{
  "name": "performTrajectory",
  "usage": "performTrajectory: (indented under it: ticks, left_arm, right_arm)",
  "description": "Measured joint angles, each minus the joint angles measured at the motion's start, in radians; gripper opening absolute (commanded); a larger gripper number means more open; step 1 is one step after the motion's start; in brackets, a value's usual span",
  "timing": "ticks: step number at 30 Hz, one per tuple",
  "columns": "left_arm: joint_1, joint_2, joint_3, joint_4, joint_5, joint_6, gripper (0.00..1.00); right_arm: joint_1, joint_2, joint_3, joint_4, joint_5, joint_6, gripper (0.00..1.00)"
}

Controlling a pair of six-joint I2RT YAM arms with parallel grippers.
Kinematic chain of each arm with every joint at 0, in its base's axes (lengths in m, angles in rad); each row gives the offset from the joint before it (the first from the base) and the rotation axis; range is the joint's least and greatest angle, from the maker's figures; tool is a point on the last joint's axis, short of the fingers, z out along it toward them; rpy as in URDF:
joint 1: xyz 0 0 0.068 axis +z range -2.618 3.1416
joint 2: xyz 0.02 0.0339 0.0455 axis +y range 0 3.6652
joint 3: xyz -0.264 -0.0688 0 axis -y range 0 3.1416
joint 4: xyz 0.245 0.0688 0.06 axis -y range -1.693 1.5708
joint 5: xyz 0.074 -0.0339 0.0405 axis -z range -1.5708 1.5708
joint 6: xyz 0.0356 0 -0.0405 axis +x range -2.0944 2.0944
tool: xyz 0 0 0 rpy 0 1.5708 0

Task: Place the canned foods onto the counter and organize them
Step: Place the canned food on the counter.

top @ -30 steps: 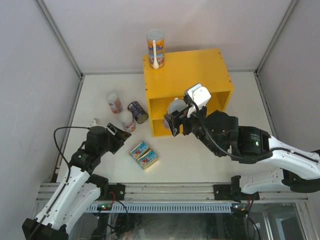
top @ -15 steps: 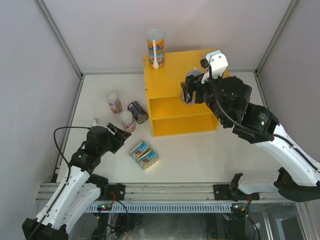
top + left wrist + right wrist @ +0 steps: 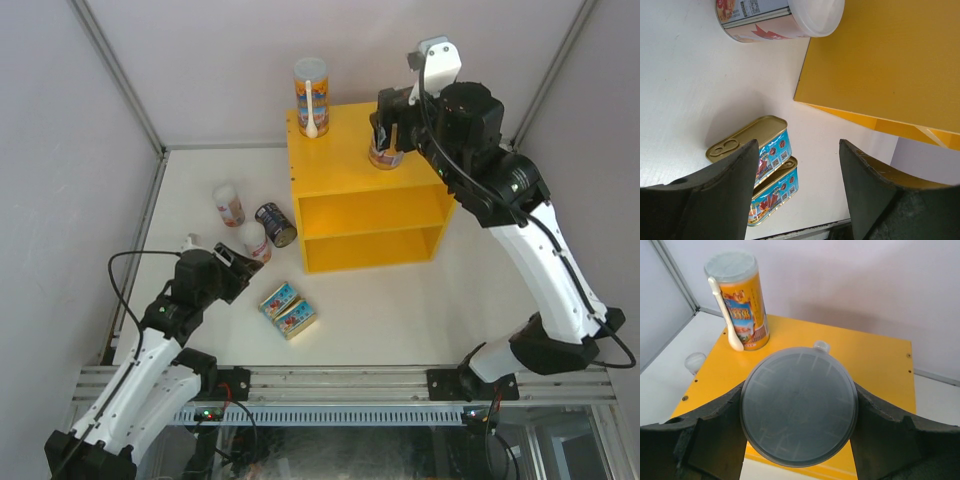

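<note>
Tube (image 3: 799, 407) lid ribs: right wrist only

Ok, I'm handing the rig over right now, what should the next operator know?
Left gripper: open, empty, over the table beside the flat tins.
Right gripper: shut on a tall tube at the counter top; whether it's set down is unclear.
Done: the other tall tube stands at the counter's back-left corner.
Left: release this tube; short tubes, steel can, tins are on the table.

White arm links (image 3: 545, 262), black joints (image 3: 470, 110), black cable (image 3: 110, 280), black fingers (image 3: 730, 185).
</note>
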Motion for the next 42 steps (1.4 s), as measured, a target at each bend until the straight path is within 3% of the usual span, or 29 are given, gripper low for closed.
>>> performTrajectory:
  ticks: [16, 27, 42]
  left_arm:
    - [0.001, 0.106, 0.079, 0.041, -0.034, 0.03, 0.69]
    - [0.007, 0.124, 0.084, 0.047, -0.051, 0.038, 0.69]
    - [0.014, 0.127, 0.084, 0.045, -0.052, 0.039, 0.7]
  right_arm:
    - [0.01, 0.28, 0.352, -0.146, -0.151, 0.009, 0.12]
    - [0.093, 0.339, 0.407, -0.19, -0.179, 0.017, 0.12]
    - [0.103, 0.402, 0.446, -0.177, -0.185, 0.018, 0.17]
